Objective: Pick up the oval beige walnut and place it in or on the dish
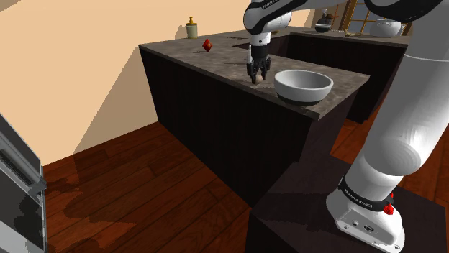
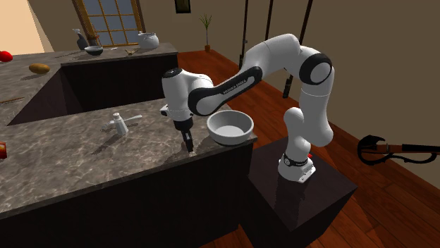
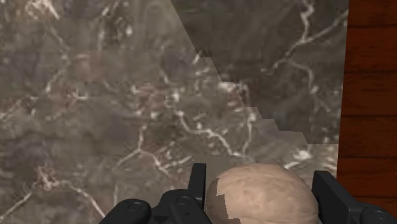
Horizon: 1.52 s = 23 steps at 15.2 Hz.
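Observation:
The beige, oval walnut [image 3: 264,198] sits between my two black fingers [image 3: 198,183], which press against both of its sides just above the dark marble counter [image 3: 127,95]. My gripper [image 1: 257,77] points straight down at the counter top, close to its front edge. The dish is a white bowl [image 1: 302,95] with nothing in it, standing a short way off on the shoulder view's right of the gripper. In the second exterior view my gripper [image 2: 190,150] hangs just on that view's left of the bowl [image 2: 240,135].
A red object [image 1: 207,44] and a tan jar [image 1: 191,28] stand farther back on the counter. A small white faucet-like piece [image 2: 120,125] lies behind my gripper. The counter's edge drops to a wooden floor [image 3: 372,95] right beside the walnut.

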### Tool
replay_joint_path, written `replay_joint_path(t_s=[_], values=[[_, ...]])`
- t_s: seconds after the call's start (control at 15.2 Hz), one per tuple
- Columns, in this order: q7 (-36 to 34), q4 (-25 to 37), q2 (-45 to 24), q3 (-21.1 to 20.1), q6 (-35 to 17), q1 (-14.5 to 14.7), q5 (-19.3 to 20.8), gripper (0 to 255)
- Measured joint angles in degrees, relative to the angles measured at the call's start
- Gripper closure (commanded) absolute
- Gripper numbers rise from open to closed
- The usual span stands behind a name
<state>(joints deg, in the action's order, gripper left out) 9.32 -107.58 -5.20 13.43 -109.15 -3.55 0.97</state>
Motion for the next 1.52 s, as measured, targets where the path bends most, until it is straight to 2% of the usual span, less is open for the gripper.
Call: replay_joint_path(t_s=[0.4,1.52], values=[[-0.07,2.26,0.44,-0.03,2.68,0.06,0.08,255],[0.25,15.12,0.99,0.02,16.04,0.03,0.18,255]])
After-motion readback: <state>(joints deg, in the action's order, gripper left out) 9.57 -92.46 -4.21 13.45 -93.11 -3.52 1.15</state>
